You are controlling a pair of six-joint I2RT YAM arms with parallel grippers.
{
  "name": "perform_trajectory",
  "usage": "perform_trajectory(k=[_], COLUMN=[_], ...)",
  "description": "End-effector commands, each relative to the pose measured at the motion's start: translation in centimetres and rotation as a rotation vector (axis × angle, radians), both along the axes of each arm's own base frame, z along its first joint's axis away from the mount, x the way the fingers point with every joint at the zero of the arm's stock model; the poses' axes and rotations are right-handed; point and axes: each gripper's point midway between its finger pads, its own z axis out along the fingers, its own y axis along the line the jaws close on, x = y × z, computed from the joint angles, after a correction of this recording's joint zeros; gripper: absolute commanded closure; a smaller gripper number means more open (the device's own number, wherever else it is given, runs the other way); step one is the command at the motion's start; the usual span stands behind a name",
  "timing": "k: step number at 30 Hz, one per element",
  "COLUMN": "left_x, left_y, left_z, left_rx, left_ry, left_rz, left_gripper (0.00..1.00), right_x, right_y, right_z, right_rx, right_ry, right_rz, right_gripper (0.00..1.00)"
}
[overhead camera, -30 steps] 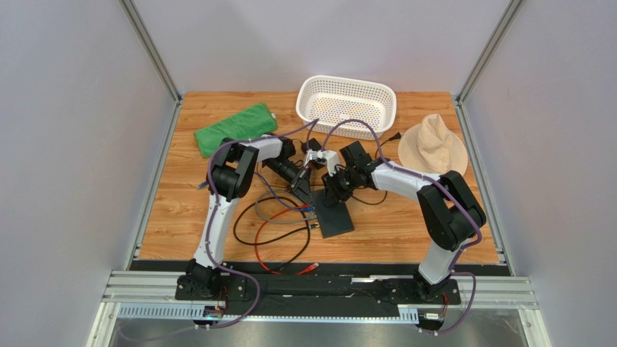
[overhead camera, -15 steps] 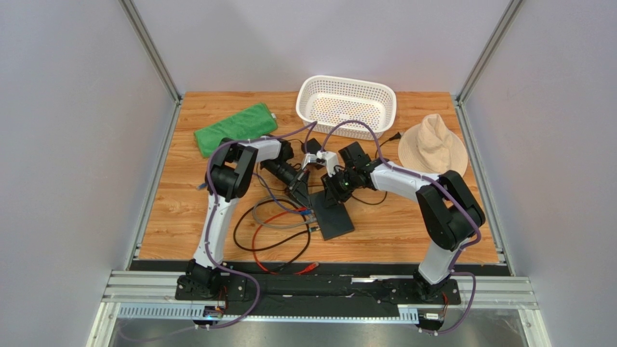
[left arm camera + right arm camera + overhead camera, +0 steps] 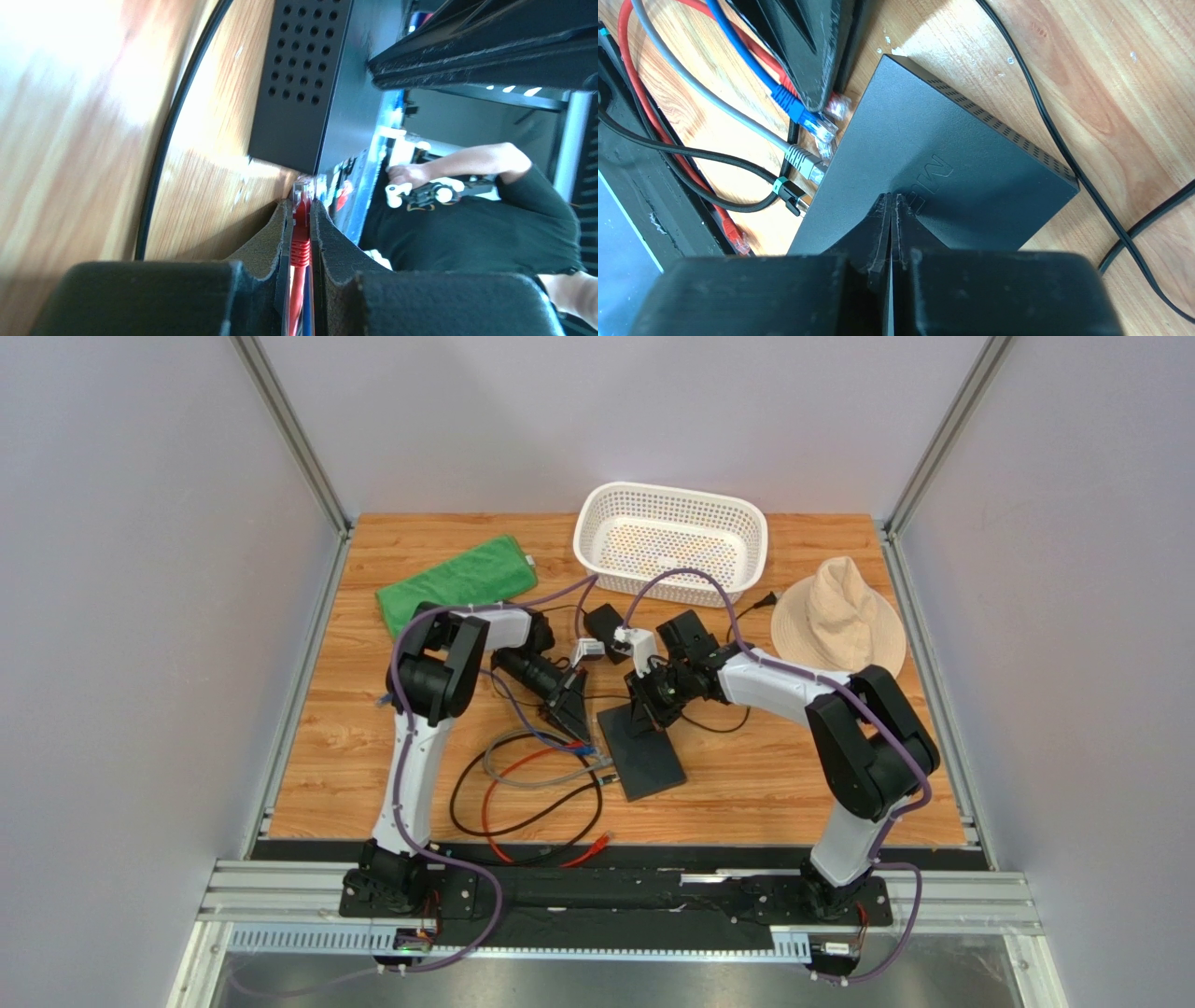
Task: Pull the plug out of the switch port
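— Where is the switch [image 3: 645, 753]?
— Mid-table. The right gripper [image 3: 891, 203], closed and empty, presses on its top. At its ten o'clock, the left gripper [image 3: 302, 211] pinches the red plug [image 3: 300, 246].
— And the risk?
— The right gripper may slip; then the switch drags along.

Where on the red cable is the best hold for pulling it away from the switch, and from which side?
The ribbed red boot just behind the clear plug, approached from the switch's socket edge, jaws in line with the cable. The boot is narrow and probably stiffer than the cable, and the plug points straight at that edge. The left gripper is shut on it.
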Motion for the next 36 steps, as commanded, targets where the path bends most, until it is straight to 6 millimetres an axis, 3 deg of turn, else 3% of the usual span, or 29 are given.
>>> perform_trajectory(k=[1,11,15,21,23,25,26,28,29,31,32,33,35,36], left_x=[0.8,8.4,12.4,18.8,19.9,20.2,19.9,19.3,18.9,17.9,17.9,16.7,15.8,14.1], left_y=[2.3,5.0,5.9,9.9,10.7,11.3,11.4,11.1,10.5,9.9,8.8,8.5,7.4,6.8], left_z=[0.7,6.4,9.0,10.5,10.6,10.2,10.1,9.7,10.8,11.2,14.1,13.5,15.2,16.2], left_rx=[0.071,0.127,0.175,0.432,0.486,0.519,0.524,0.513,0.465,0.426,0.339,0.305,0.227,0.157], left_ry=[-0.109,-0.421,-0.608,-0.908,-0.959,-0.967,-0.956,-0.920,-0.934,-0.934,-1.016,-1.009,-1.080,-1.097], left_rz=[-0.024,0.038,0.097,0.134,0.143,0.132,0.126,0.134,0.145,0.162,0.192,0.179,0.171,0.153], left_gripper=[1.00,1.00,1.00,1.00,1.00,0.98,0.84,0.71,0.61,0.54,0.49,0.47,0.43,0.42], right_x=[1.4,1.6,1.6,1.8,1.8,1.8,1.9,1.9,1.9,1.9,1.9,1.9,1.8,1.9], right_y=[-1.7,-1.6,-1.6,-1.6,-1.6,-1.6,-1.6,-1.5,-1.5,-1.5,-1.5,-1.5,-1.5,-1.5], right_z=[-2.7,-2.7,-2.7,-2.5,-2.5,-2.6,-2.5,-2.4,-2.4,-2.4,-2.4,-2.4,-2.5,-2.5], right_rx=[-0.110,-0.099,-0.099,-0.095,-0.093,-0.092,-0.090,-0.092,-0.091,-0.091,-0.090,-0.090,-0.089,-0.090], right_ry=[-0.039,-0.051,-0.053,-0.063,-0.068,-0.067,-0.071,-0.074,-0.073,-0.075,-0.075,-0.075,-0.071,-0.071], right_rz=[-0.055,-0.061,-0.062,-0.064,-0.063,-0.062,-0.064,-0.061,-0.061,-0.061,-0.061,-0.061,-0.062,-0.063], right_gripper=[1.00,1.00,1.00,1.00,1.00,1.00,1.00,1.00,1.00,1.00,1.00,1.00,1.00,1.00])
